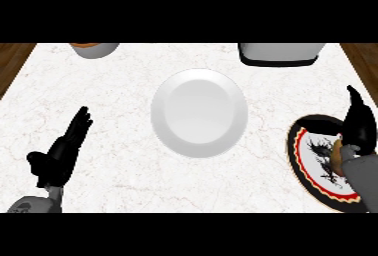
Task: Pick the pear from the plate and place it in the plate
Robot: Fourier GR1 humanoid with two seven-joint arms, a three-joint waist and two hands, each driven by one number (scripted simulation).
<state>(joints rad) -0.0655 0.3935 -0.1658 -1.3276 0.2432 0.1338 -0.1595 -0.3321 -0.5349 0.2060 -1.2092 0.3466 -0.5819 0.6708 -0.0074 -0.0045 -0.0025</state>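
while the right robot hand [359, 124] sits over the black plate with the red ring [314, 170] at the right edge of the counter [111, 100], its dark fingers seem stretched out past a small brownish shape, most likely the pear [337, 154], which is largely hidden under the hand and the grey forearm. from where i stand, it looks as if the hand is open and doesn't have the fruit yet, with the pear low on that dark plate and not yet lifted clear. the white plate [198, 112] waits in the middle of the counter, well apart to the left of the dark one. the left robot hand [63, 150] rests open at the lower left, fingers straight, out of the way. to do this step well, i'd want the fingers settled round the pear's body before any lift, then a straight rise to clear the plate's rim, a sweep left, and a low release over the white plate's centre so the fruit doesn't roll. two containers [94, 49] [280, 54] stand at the far edge, away from that path.
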